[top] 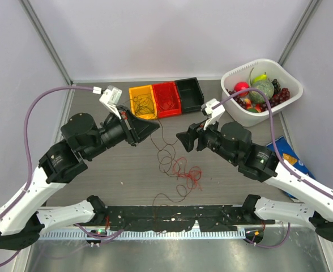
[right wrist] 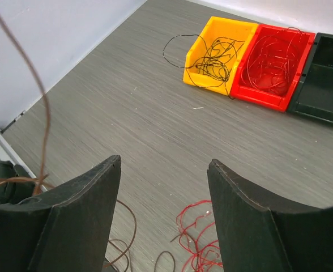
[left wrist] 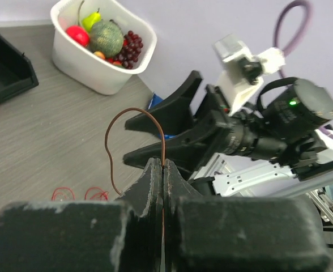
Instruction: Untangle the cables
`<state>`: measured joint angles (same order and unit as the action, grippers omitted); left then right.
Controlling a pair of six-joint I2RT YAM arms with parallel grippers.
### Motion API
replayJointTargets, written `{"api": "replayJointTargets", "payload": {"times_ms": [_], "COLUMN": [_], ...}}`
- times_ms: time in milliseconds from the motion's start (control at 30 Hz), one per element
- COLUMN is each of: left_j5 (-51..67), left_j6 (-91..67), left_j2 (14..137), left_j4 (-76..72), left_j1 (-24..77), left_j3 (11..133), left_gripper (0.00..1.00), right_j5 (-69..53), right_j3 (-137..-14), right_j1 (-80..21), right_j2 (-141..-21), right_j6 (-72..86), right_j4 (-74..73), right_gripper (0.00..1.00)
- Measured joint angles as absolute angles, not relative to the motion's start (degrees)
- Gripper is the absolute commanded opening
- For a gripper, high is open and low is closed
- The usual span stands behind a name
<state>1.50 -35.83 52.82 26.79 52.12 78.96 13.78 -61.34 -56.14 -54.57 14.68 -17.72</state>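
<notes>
grey wood-grain table [top: 127, 182]. left gripper [left wrist: 163, 165] pressed together, pinching a dark brown cable [left wrist: 163, 148] that arcs up from the tips. right gripper [right wrist: 165, 170] spread, holding nothing. red and dark cables [top: 188, 174] tangled on table between arms; more in yellow bin [right wrist: 214, 54] and red bin [right wrist: 274, 62].

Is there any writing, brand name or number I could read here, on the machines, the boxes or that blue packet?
No text can be read in any view.
Blue packet at the table's right edge: yellow markings, too small and blurred to read.
Bins, white basket, left arm, right arm: no legible label.
</notes>
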Motion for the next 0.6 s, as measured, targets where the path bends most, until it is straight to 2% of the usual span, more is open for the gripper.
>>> {"api": "replayJointTargets", "payload": {"times_ms": [233,433,600], "left_j5": [-0.51,-0.89,-0.82], "left_j6": [-39.66,-43.33,-45.1], "left_j2": [52.62,52.27,51.81], "left_j4": [26.39,25.3,23.64], "left_j1": [52.1,52.12,52.1], "left_j3": [74.72,71.29,69.8], "left_gripper": [0.0,0.0,0.0], "right_j5": [6.52,-8.64,-12.53], "right_j3": [-61.56,-57.78,-53.82], "right_j1": [-56.16,-56.18,-56.29], "right_j2": [-53.39,-55.46,-56.86], "right_j6": [11.18,16.29,17.65], "right_j4": [-17.82,-7.84,-3.95], "right_gripper": [0.72,0.73,0.72]}}
